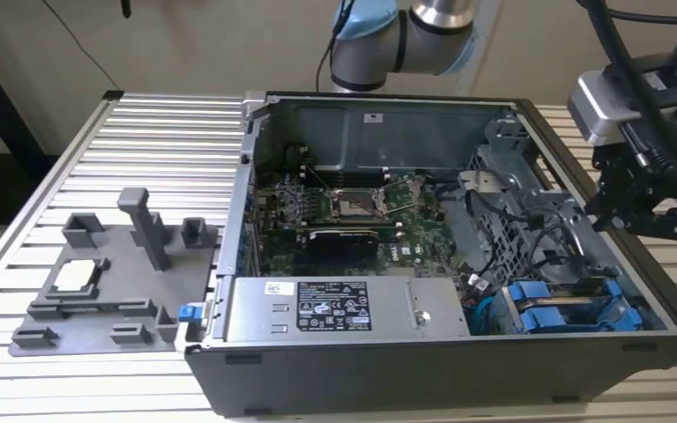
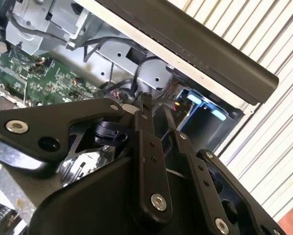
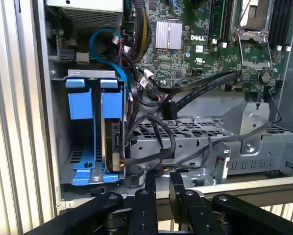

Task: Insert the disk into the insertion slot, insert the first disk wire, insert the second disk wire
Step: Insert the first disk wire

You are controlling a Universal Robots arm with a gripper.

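One blue-fronted drive and an empty blue caddy stand side by side in the grey drive cage [image 3: 57,147] at the case's corner. The disk [image 3: 112,115] is the one with a metal body showing; it sits inside the insertion slot [image 3: 83,73]. Black wires [image 3: 151,147] run to the disk's edge; whether they are plugged in I cannot tell. In the exterior view the blue fronts [image 1: 545,308] show at the case's near right corner. My gripper [image 3: 162,177] hangs above the case's side wall, apart from the disk, fingers drawn close with nothing between them. It also appears in the second wrist view [image 2: 156,108] and the exterior view [image 1: 665,222].
The open computer case [image 1: 433,374] lies on a slatted metal table [image 1: 162,141]. Inside are the motherboard [image 1: 338,207], the power supply [image 1: 327,308] and a blue cable [image 3: 95,41]. A grey fixture plate [image 1: 103,282] lies at the exterior view's left.
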